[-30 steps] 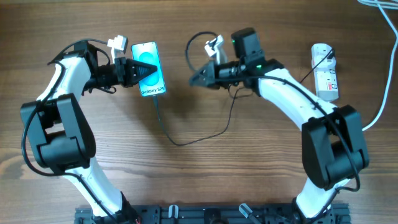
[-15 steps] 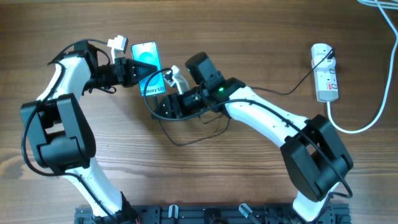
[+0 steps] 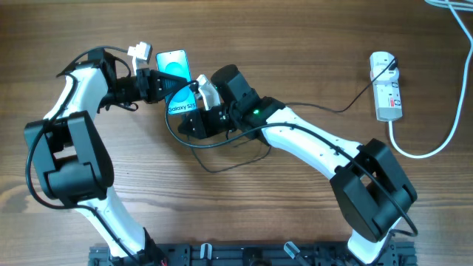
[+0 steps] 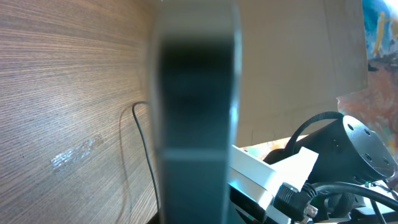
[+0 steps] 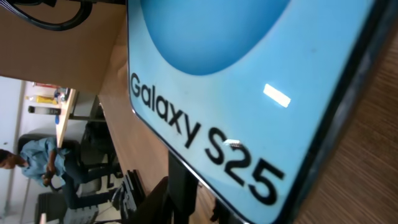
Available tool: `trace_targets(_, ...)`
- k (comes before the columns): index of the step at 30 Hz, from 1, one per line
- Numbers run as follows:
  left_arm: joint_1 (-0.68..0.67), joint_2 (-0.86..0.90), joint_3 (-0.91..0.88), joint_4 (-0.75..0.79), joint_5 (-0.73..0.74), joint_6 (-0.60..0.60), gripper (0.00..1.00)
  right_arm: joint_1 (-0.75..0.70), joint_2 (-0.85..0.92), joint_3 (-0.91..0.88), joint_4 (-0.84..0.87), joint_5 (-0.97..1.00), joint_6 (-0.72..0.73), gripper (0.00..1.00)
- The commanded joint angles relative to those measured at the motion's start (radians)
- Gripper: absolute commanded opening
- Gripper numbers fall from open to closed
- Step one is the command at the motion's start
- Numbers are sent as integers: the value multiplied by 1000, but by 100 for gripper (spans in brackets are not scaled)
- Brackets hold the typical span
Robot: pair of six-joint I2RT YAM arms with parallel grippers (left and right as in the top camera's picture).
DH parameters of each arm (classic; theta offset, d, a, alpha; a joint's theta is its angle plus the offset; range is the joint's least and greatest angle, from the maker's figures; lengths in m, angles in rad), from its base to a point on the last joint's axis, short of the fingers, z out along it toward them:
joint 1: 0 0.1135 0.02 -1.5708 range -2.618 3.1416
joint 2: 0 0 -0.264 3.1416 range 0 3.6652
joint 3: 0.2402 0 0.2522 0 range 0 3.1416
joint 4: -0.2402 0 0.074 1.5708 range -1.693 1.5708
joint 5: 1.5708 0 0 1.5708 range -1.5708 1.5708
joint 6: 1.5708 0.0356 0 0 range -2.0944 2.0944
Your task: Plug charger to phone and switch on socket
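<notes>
While the left gripper [image 3: 168, 83] pinches the Galaxy S25 phone [image 3: 182, 106], the right gripper [image 3: 194, 124], its grip impossible to tell, hovers at the lower end; the charger [image 3: 216, 169] tip already sits in the phone

Blurred dark upright slab [image 4: 196, 112] at centre, thin black charger cable [image 4: 142, 140] on wooden table [image 4: 62, 74], white-and-black robot arm [image 4: 273, 177] lower right

— Any way in to the phone [image 3: 174, 63]?
— Hardly. The left gripper [image 3: 171, 83] covers its middle, the right gripper [image 3: 190, 123] crowds its lower end, and the charger [image 3: 222, 168] loops beneath.
— The socket [image 3: 386, 89]?
— Open from above; a white cord [image 3: 436, 144] curves along its right.
</notes>
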Motion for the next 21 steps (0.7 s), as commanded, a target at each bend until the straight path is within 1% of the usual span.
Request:
trace_targets(1, -2, -2, -5, -5, 32, 7, 4, -1, -29, 12, 13, 31, 5, 17)
trace_targets(4, -2, -2, -5, -5, 32, 7, 4, -1, -29, 12, 27, 30, 6, 5)
trace_targets(9, -2, -2, -5, -4, 32, 8, 4, -3, -29, 12, 53, 49, 37, 4)
trace_targets(13, -2, -2, -5, -4, 32, 8, 4, -13, -29, 12, 109, 48, 108, 4)
trace_targets(21, -2, -2, -5, -4, 32, 8, 4, -39, -29, 12, 158, 44, 149, 5)
